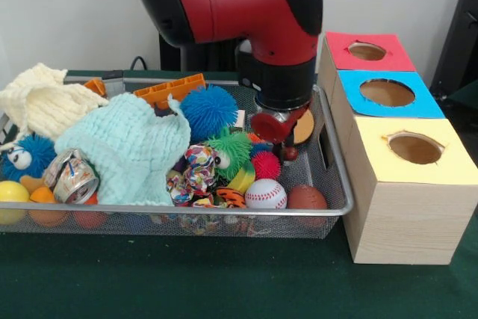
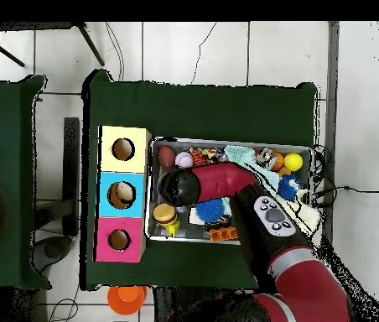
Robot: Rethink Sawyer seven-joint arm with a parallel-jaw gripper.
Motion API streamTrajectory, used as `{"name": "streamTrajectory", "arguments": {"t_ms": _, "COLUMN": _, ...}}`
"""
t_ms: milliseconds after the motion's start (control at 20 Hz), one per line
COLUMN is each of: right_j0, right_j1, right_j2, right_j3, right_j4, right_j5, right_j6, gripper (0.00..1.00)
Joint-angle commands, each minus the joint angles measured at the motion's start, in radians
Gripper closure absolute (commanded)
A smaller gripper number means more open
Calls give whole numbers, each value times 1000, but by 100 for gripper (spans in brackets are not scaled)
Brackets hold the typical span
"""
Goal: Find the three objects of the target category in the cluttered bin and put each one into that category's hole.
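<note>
The gripper is dipping into the wire bin beside the blue puffer ball, searching; jaw state unclear. Next it needs a plush toy for the red-topped hole.

front: low, close, faces robot | overhead: high, straight down | shared: bin

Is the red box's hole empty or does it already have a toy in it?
Cannot tell fully. The hole in the red-topped box shows only a bare, pale wooden inside in both views, and nothing sticks out, but the bottom of the box is hidden.
</note>
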Motion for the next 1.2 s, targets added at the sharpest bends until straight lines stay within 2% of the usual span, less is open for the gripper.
{"name": "streamTrajectory", "arguments": {"t_ms": 50, "right_j0": -70, "right_j1": -114, "right_j2": 62, "right_j3": 118, "right_j4": 17, "right_j5": 135, "right_j6": -44, "gripper": 100}}
{"name": "streamTrajectory", "arguments": {"t_ms": 400, "right_j0": -131, "right_j1": -157, "right_j2": 103, "right_j3": 164, "right_j4": 29, "right_j5": 137, "right_j6": -58, "gripper": 100}}
{"name": "streamTrajectory", "arguments": {"t_ms": 600, "right_j0": -212, "right_j1": -150, "right_j2": 200, "right_j3": 208, "right_j4": 74, "right_j5": 76, "right_j6": -55, "gripper": 100}}
{"name": "streamTrajectory", "arguments": {"t_ms": 900, "right_j0": -319, "right_j1": -135, "right_j2": 339, "right_j3": 262, "right_j4": 126, "right_j5": 67, "right_j6": -69, "gripper": 100}}
{"name": "streamTrajectory", "arguments": {"t_ms": 1200, "right_j0": -314, "right_j1": -110, "right_j2": 341, "right_j3": 242, "right_j4": 87, "right_j5": 75, "right_j6": -46, "gripper": 100}}
